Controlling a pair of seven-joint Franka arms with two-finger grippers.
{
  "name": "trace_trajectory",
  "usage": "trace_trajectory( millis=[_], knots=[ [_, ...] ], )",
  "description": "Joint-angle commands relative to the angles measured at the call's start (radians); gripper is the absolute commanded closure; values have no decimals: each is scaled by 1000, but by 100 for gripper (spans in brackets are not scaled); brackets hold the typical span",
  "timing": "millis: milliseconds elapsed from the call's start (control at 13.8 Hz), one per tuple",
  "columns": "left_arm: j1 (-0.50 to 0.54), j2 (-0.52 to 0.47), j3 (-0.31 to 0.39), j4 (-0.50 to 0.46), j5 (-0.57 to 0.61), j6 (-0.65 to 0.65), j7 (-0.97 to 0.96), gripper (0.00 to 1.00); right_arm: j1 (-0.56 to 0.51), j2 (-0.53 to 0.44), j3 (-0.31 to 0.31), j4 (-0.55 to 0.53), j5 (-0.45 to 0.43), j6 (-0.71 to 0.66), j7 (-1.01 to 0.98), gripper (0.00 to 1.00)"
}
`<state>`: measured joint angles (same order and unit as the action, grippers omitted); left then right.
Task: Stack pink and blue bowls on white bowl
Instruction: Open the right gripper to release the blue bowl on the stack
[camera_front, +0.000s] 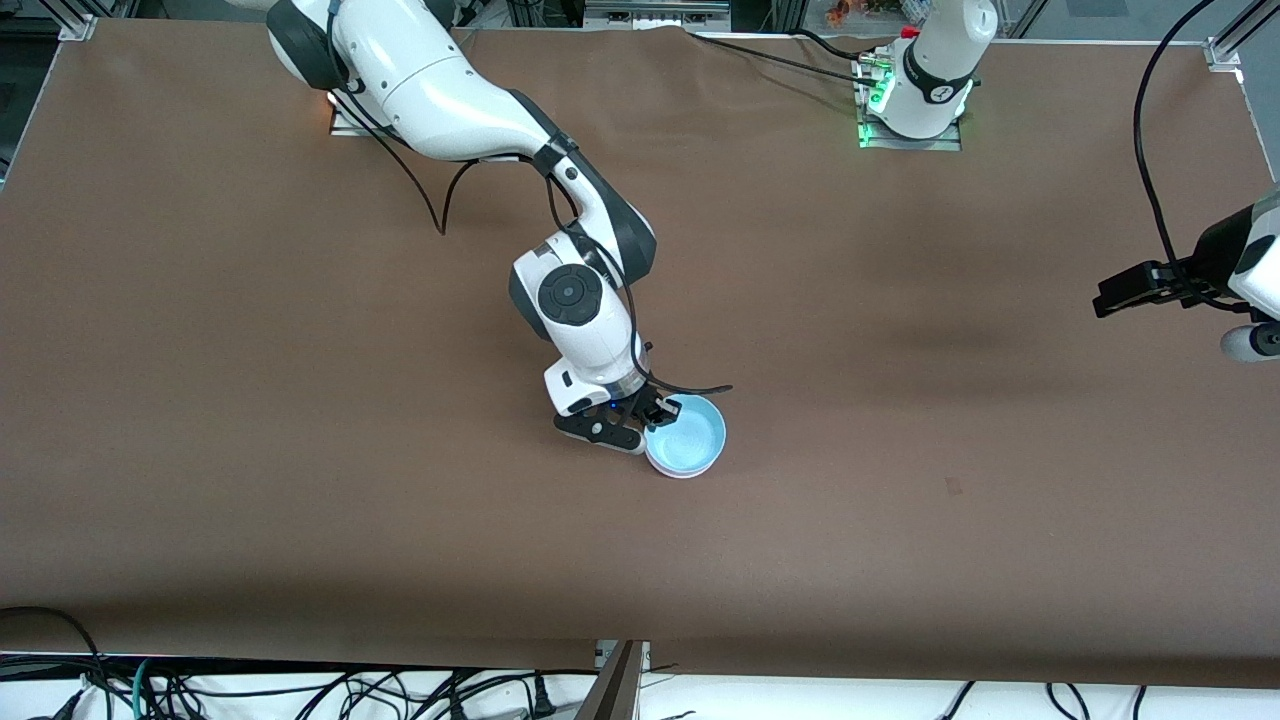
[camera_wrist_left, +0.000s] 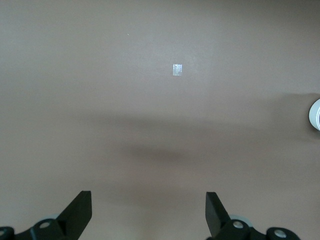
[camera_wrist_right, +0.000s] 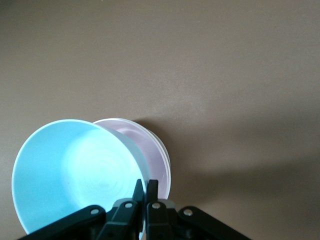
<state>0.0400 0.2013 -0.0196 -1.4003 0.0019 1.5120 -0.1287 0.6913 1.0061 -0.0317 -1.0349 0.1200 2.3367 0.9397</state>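
From the front view we saw the right gripper (camera_front: 655, 412) low near the table's middle, at the nine o'clock edge of the smooth, light sky-blue plastic bowl (camera_front: 690, 436). A pale rim (camera_front: 683, 472) peeked out under that bowl at six o'clock, though we could not tell its colour there. The right wrist view gave us what the front one hid: the fingers (camera_wrist_right: 138, 192) clenched on the blue bowl's (camera_wrist_right: 75, 170) rim, the bowl tilted, and beneath it the pale pink bowl (camera_wrist_right: 152, 155) nested in the plain white bowl (camera_wrist_right: 166, 159), of which only a thin edge showed. The left gripper (camera_front: 1130, 290) waited near its own arm's end of the table. Its wrist view showed the jaws released over the bare brown table cover (camera_wrist_left: 150, 100), which bore a small whitish mark (camera_wrist_left: 177, 69).
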Motion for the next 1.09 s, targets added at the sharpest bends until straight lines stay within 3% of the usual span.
trace_trajectory(
  millis=[0,1014],
  knots=[
    [11,-14,-10,-14,10,-1,18,0,2,25,-5,30,-31,-7,10,100],
    [8,-11,-8,-14,7,-1,12,0,4,45,-5,33,-34,16,2,100]
  ],
)
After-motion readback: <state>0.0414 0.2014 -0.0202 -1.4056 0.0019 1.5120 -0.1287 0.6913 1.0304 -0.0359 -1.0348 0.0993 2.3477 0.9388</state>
